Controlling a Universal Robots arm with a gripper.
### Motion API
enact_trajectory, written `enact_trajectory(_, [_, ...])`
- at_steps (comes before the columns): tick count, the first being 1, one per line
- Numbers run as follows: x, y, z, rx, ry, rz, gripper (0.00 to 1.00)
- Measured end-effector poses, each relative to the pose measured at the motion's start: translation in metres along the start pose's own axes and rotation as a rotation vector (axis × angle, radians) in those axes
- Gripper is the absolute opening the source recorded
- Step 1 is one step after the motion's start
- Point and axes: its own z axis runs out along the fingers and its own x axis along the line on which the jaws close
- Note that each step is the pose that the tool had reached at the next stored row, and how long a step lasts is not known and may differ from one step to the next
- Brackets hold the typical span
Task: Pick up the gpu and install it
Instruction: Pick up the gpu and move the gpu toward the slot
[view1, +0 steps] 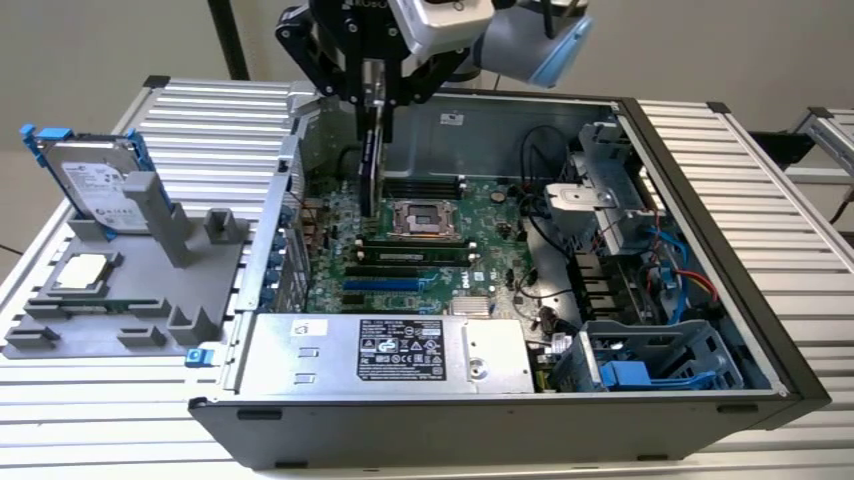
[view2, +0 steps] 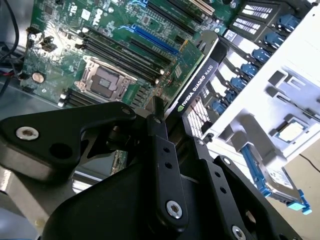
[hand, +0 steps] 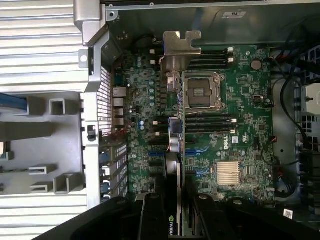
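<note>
My gripper (view1: 375, 85) is shut on the gpu (view1: 372, 150), which hangs on edge above the open computer case (view1: 694, 200). Its lower end is still well above the motherboard (view1: 441, 270) beside the empty CPU socket (view1: 424, 218). In the second wrist view the gpu's black shroud (view2: 197, 87) sticks out past the gripper (view2: 180, 125) toward the board. In the first wrist view the gpu (hand: 175, 150) is seen edge-on with its silver end bracket (hand: 180, 52) farthest from the gripper (hand: 176, 202). Blue expansion slots (view1: 380, 287) lie on the board nearer the power supply.
A grey power supply (view1: 387, 350) fills the case's near side. Drive cages and cables (view1: 627, 230) occupy the exterior view's right. Outside the case, on the exterior view's left, a grey fixture (view1: 120, 300) holds an upright hard drive (view1: 94, 185) with blue clips and a square CPU chip (view1: 83, 270).
</note>
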Motion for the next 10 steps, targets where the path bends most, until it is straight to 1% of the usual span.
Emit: enact_trajectory(10, [-0.0072,0.0004,0.0001,0.0001,0.0000,0.000,0.00])
